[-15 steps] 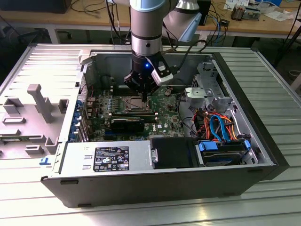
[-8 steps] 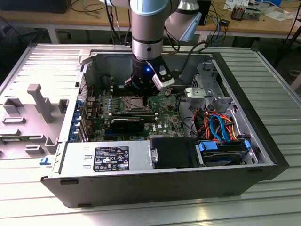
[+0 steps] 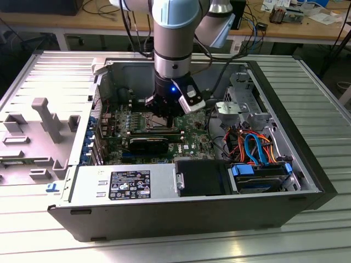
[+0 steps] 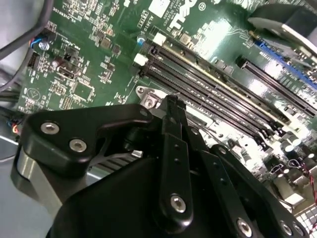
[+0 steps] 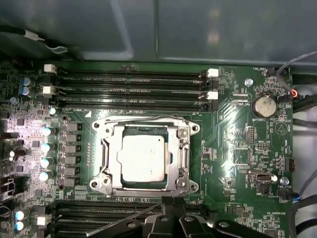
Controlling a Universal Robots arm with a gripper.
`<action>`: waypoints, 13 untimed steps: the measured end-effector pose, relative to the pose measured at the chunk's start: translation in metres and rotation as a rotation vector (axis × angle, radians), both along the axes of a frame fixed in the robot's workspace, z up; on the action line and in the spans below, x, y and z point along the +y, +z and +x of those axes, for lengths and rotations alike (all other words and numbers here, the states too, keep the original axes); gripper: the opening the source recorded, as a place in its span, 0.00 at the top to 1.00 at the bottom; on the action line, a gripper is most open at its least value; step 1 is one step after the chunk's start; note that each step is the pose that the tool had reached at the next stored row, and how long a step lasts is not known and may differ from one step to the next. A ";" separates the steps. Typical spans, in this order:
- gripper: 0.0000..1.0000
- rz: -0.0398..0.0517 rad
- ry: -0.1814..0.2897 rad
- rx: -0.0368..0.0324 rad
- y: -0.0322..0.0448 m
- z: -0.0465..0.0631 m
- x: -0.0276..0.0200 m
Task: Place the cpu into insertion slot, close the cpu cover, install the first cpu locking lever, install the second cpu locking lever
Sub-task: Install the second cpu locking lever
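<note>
In the first wrist view the cpu (image 5: 143, 161) lies flat in the insertion slot (image 5: 184, 186), its silver top showing through the square opening of the cpu cover (image 5: 111, 163). The cover lies down over the chip. One thin locking lever (image 5: 143, 117) runs along the socket side that faces the memory slots. Another thin rod (image 5: 124, 219) slants up to my gripper (image 5: 168, 202), which stands just beyond the opposite socket edge. Its fingers are pressed together; I cannot tell whether they pinch the rod. In the second wrist view the gripper (image 4: 171, 101) hangs by a socket corner (image 4: 148, 101). In the exterior view the gripper (image 3: 164, 114) is low over the motherboard.
Long black memory slots (image 5: 131, 91) flank the socket on two sides. The open case (image 3: 307, 164) walls in the board. A power supply (image 3: 126, 183) and a drive bay with blue and orange cables (image 3: 255, 148) sit toward the front. A grey plastic shroud (image 3: 38, 131) lies at the exterior view's left.
</note>
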State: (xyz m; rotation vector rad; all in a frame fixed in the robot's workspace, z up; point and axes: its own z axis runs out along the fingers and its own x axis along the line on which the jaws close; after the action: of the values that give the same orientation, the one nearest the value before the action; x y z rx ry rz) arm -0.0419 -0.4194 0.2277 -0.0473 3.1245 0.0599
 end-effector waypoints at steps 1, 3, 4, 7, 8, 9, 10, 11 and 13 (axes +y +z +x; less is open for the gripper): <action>0.89 0.0085 0.000 0.0000 0.0000 0.000 -0.0024; 0.89 0.0211 0.000 0.0000 0.0000 0.000 -0.0086; 0.89 0.0303 0.000 0.0000 0.0000 0.000 -0.0118; 0.89 0.1010 0.000 0.0000 0.0000 0.000 -0.0183; 0.89 0.1304 0.000 0.0000 0.0000 -0.001 -0.0197; 0.89 0.1590 0.000 0.0000 0.0000 -0.002 -0.0210; 0.89 0.1708 0.000 0.0000 -0.0001 -0.003 -0.0220; 0.89 0.1761 0.000 0.0000 -0.0001 -0.004 -0.0231; 0.89 0.1830 0.002 0.0002 -0.0003 -0.007 -0.0259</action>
State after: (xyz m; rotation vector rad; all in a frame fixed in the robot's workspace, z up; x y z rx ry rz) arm -0.0487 -0.4453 0.2274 -0.0476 3.1035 0.3449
